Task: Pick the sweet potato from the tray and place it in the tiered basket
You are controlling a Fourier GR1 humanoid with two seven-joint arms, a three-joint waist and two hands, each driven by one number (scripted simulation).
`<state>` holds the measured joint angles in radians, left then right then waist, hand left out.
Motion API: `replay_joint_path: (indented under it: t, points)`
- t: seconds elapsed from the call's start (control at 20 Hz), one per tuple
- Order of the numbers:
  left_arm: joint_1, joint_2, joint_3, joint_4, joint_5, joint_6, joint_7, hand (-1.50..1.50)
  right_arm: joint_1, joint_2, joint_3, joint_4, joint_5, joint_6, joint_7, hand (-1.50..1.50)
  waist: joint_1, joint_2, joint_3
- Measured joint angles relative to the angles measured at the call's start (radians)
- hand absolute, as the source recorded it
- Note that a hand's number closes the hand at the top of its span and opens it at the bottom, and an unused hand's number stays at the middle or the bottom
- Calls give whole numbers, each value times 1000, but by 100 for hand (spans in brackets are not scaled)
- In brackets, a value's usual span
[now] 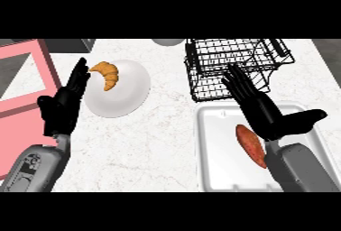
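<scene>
An orange-red sweet potato lies lengthwise in the white tray at the lower right. My right hand hovers over the tray's far part, just right of and beyond the potato, open with straight fingers and the thumb spread to the right. It holds nothing. The black wire tiered basket stands just beyond the tray, and the fingertips overlap its near edge. My left hand rests open at the left, fingers up.
A white plate with a croissant sits left of centre. An open pink box lies along the left edge under my left hand. A grey round object shows at the counter's far edge.
</scene>
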<state>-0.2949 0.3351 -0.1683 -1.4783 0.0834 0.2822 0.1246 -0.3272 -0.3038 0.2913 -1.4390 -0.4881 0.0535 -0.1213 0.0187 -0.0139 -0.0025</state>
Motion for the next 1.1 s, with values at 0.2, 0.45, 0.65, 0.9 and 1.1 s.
replay_joint_path:
  t: [0.2,0.45,0.65,0.9,1.1]
  points:
    - [60,-19,-5,-11,24,-59,-53,0,-33,17,-1,42,52,-15,16,-150,-9,-1,0]
    - [114,-50,-43,26,80,-160,-112,0,-37,11,42,45,179,-127,32,-150,-15,-18,-10]
    - [146,-72,-61,56,93,-202,-161,0,-12,78,62,54,217,-175,-45,-150,-15,-22,-10]
    - [176,-80,-57,86,97,-237,-204,0,-16,0,91,-8,317,-190,43,-150,-22,-6,-4]
    - [192,-91,-61,104,85,-229,-225,0,-70,-172,115,-66,412,-133,207,-150,-33,-2,-3]
